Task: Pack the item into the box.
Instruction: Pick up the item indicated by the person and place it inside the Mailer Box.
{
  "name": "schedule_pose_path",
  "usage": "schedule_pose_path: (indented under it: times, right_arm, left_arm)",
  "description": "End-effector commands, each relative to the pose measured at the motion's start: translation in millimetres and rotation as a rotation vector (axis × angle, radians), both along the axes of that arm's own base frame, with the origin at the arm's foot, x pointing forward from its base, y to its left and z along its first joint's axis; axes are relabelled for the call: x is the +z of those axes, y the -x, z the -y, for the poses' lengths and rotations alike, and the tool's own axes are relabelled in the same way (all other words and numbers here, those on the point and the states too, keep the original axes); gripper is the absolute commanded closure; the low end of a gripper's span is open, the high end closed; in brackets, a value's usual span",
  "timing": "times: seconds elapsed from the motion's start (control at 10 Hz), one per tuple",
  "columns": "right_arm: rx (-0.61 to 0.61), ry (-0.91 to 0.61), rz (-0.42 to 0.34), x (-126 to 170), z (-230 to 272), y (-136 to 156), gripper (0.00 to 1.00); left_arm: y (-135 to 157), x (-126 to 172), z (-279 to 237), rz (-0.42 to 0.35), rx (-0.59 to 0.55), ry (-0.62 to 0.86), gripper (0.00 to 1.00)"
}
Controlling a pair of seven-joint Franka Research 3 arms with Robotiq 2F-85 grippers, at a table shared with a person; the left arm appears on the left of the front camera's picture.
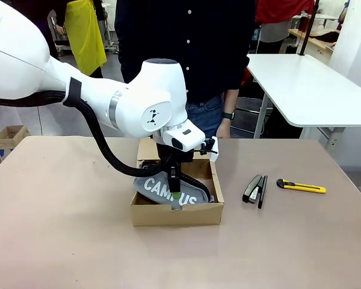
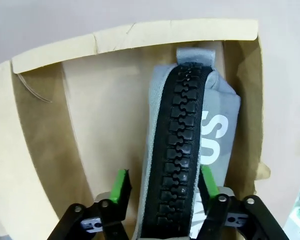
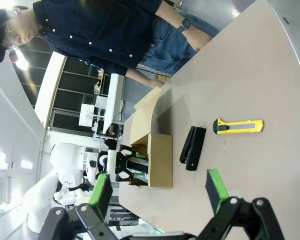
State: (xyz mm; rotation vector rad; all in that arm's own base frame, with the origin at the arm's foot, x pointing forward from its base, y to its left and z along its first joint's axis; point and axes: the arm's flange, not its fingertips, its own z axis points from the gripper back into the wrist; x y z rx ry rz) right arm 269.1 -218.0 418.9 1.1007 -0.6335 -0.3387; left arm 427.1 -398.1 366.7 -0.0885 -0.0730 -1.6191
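The item, a grey pouch (image 1: 155, 186) with white CAMPUS lettering, lies inside the brown cardboard box (image 1: 177, 215) at the table's middle. My left gripper (image 1: 175, 188) reaches down into the box over the pouch. In the left wrist view the pouch (image 2: 185, 125) lies zipper-up on the box floor (image 2: 105, 125). The left gripper (image 2: 163, 181) is open and straddles it, with one green pad (image 2: 121, 184) standing clear of the fabric. My right gripper (image 3: 158, 192) hangs open above the table with nothing between its fingers.
A black stapler (image 1: 254, 189) and a yellow utility knife (image 1: 301, 186) lie on the table right of the box. The box's flap lid (image 1: 148, 149) stands up at its far side. A person (image 1: 192, 48) stands at the far edge behind the box.
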Motion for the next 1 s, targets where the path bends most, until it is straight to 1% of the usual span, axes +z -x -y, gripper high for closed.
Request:
schedule_pose_path:
  times: [0.0, 0.3, 0.5, 0.6, 0.7, 0.8, 0.9]
  right_arm:
    - [-0.003, -0.002, 0.042, -1, 1, -3, 0.00]
    - [-0.003, -0.002, 0.042, -1, 1, -3, 0.00]
    - [-0.003, -0.002, 0.042, -1, 1, -3, 0.00]
    - [-0.003, -0.002, 0.042, -1, 1, -3, 0.00]
    - [-0.003, -0.002, 0.042, -1, 1, -3, 0.00]
    - [-0.003, -0.002, 0.042, -1, 1, -3, 0.00]
    - [-0.003, -0.002, 0.042, -1, 1, -3, 0.00]
  left_arm:
    - [7, 9, -10, 0.052, 0.000, -0.003, 0.00]
    - [16, 41, -27, 0.123, 0.024, 0.071, 0.00]
    - [29, 73, -56, 0.165, 0.049, 0.153, 0.00]
    - [39, 91, -82, 0.175, 0.054, 0.229, 0.00]
    - [53, 109, -125, 0.176, 0.080, 0.310, 0.00]
    - [65, 123, -171, 0.173, 0.189, 0.352, 0.00]
    - [78, 132, -223, 0.085, 0.248, 0.520, 0.00]
